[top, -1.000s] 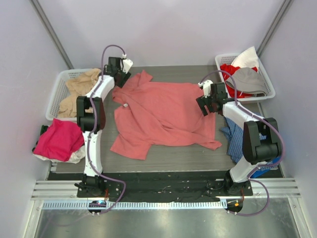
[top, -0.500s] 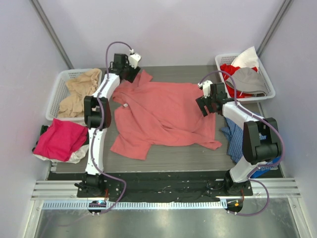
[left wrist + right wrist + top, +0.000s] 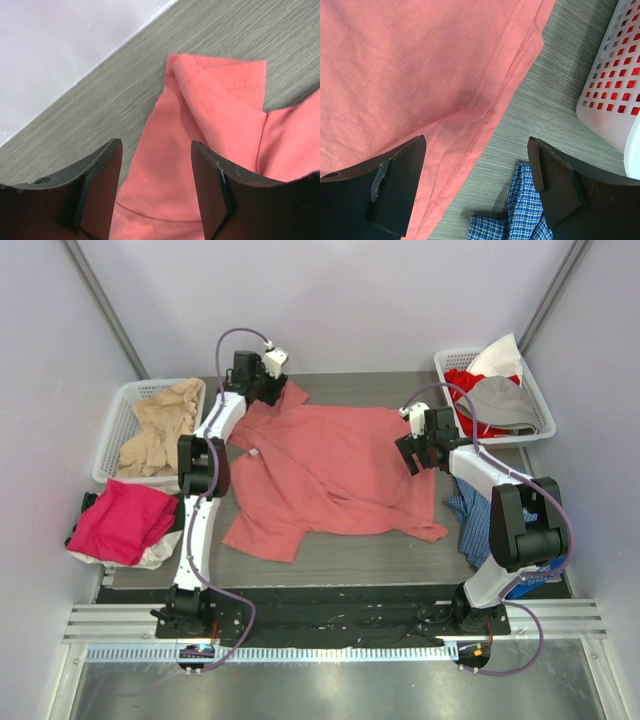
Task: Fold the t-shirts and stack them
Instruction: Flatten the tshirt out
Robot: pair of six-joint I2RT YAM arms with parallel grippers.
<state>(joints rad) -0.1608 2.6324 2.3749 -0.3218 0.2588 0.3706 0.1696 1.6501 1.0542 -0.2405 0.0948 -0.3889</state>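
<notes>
Salmon-red t-shirt (image 3: 330, 475) lies flat mid-tabletop (image 3: 350, 560). Long axis runs left–right in the top view, sleeves at left, hem at right.

Left jaws: apart, hovering over the upper-left sleeve (image 3: 220, 80), which runs ahead of them toward the upper right of the wrist frame.

Right jaws: apart, straddling the hem edge (image 3: 482, 112).

Each arm is nearer its own end.

Blue checked cloth (image 3: 520, 220) lies just beside the hem, with a white basket (image 3: 620, 100) near. Snag risk, in my judgement.

The salmon t-shirt (image 3: 330, 475) is soft matt cloth with stitched hems. The bench (image 3: 340, 558) has a grey, matt wood grain. At 2 o'clock from the shirt, the basket (image 3: 605, 112) is smooth white perforated plastic. The right gripper's fingers (image 3: 395, 185) are matt black, one scuffed.
</notes>
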